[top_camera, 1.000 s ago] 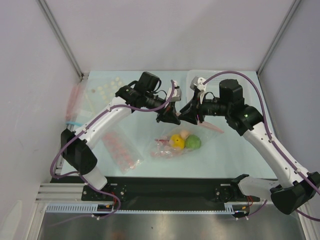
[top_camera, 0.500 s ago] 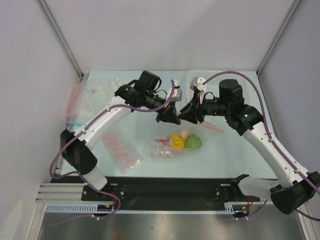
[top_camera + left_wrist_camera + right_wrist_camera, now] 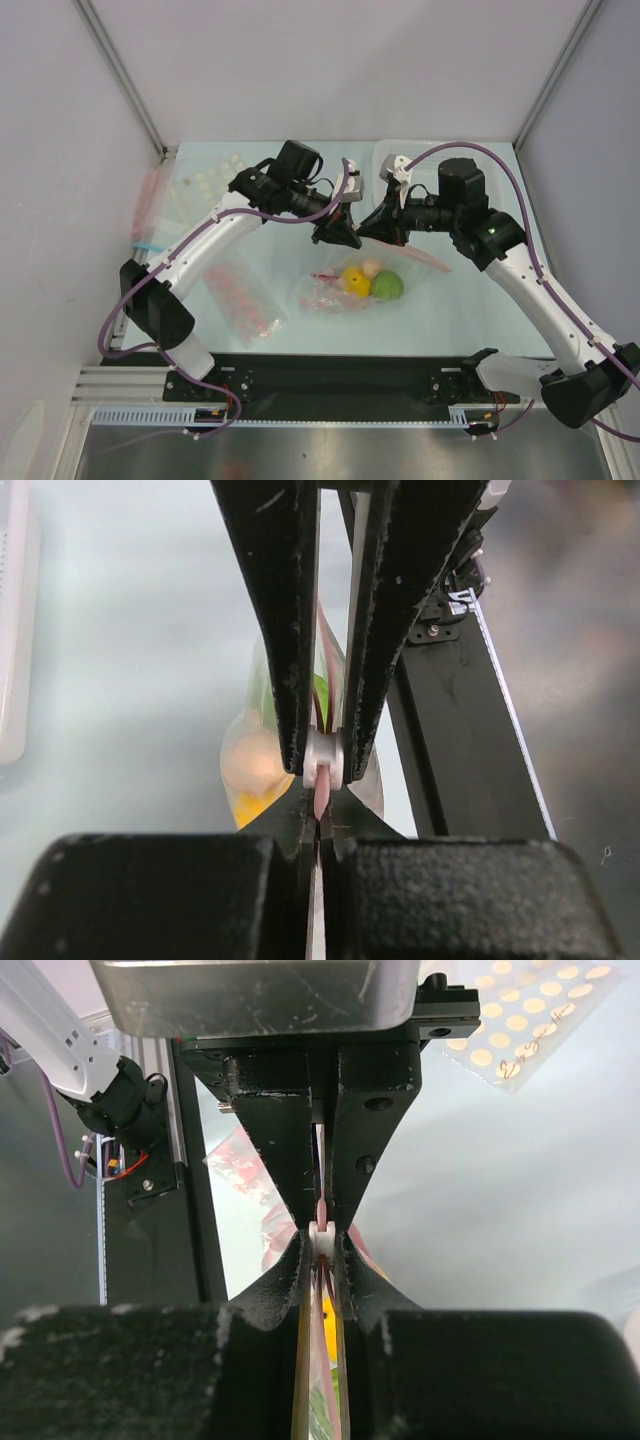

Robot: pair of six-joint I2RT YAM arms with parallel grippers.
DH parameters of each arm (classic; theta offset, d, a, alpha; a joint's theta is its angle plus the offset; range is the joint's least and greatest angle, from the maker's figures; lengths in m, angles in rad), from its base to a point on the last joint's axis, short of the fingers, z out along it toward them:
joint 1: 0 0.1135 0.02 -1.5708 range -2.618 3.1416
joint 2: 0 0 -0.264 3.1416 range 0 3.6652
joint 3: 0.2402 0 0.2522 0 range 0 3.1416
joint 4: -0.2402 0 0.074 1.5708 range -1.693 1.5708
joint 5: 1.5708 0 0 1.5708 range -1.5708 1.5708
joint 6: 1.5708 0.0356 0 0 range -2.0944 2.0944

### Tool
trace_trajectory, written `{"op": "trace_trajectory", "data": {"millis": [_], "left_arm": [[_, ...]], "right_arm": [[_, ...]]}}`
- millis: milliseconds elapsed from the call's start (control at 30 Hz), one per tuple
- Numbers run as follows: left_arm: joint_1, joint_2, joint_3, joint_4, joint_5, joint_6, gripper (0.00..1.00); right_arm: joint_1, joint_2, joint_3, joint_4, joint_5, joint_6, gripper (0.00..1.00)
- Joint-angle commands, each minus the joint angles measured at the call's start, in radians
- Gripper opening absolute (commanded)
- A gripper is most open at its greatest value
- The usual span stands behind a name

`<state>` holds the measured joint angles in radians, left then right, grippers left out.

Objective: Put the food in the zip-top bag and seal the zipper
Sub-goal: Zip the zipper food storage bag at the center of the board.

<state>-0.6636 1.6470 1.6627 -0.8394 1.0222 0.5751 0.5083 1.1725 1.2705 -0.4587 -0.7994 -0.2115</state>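
Note:
The zip-top bag [image 3: 345,290] lies at the table's middle with its mouth lifted. The yellow fruit [image 3: 355,281], green fruit [image 3: 388,286], beige bulb [image 3: 369,267] and red chili [image 3: 325,281] show inside it. My two grippers meet tip to tip above it. My left gripper [image 3: 345,237] is shut on the zipper [image 3: 321,802]. My right gripper [image 3: 368,232] is shut on the white slider [image 3: 321,1237] on that strip. The rest of the zipper [image 3: 428,259] trails to the right. In the wrist views the left gripper [image 3: 321,818] and right gripper [image 3: 321,1252] face each other.
A flat packet of pink-red pieces [image 3: 240,295] lies front left. A packet of pale pieces [image 3: 208,181] lies back left. A clear tray [image 3: 400,156] stands at the back behind the right arm. The black base rail [image 3: 330,375] runs along the near edge.
My left gripper stays pinched at the bag's mouth, and my right gripper, partly open before, has just closed there. The bag has shifted slightly and the trailing pink strip on the right lies a little lower and longer.

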Motion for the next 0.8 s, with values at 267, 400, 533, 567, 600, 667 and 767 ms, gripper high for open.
{"op": "trace_trajectory", "data": {"millis": [267, 400, 533, 567, 600, 667, 767], "left_arm": [[0.038, -0.064, 0.014, 0.129, 0.049, -0.069, 0.0], [0.061, -0.081, 0.006, 0.146, 0.05, -0.089, 0.0], [0.094, -0.101, -0.02, 0.181, 0.042, -0.127, 0.0], [0.108, -0.105, -0.024, 0.195, 0.03, -0.141, 0.0], [0.114, -0.113, -0.03, 0.201, 0.023, -0.146, 0.0], [0.133, -0.121, -0.037, 0.21, -0.002, -0.156, 0.0], [0.154, -0.127, -0.04, 0.224, -0.052, -0.175, 0.0]], "right_arm": [[-0.031, -0.073, -0.054, -0.046, -0.015, -0.014, 0.0], [-0.045, -0.1, -0.074, -0.067, -0.018, -0.016, 0.0], [-0.056, -0.132, -0.097, -0.095, -0.004, -0.014, 0.0], [-0.059, -0.14, -0.112, -0.098, 0.006, -0.011, 0.0], [-0.062, -0.149, -0.118, -0.103, 0.011, -0.008, 0.0], [-0.067, -0.178, -0.14, -0.107, 0.029, 0.007, 0.0], [-0.074, -0.212, -0.167, -0.124, 0.052, 0.023, 0.0]]}}
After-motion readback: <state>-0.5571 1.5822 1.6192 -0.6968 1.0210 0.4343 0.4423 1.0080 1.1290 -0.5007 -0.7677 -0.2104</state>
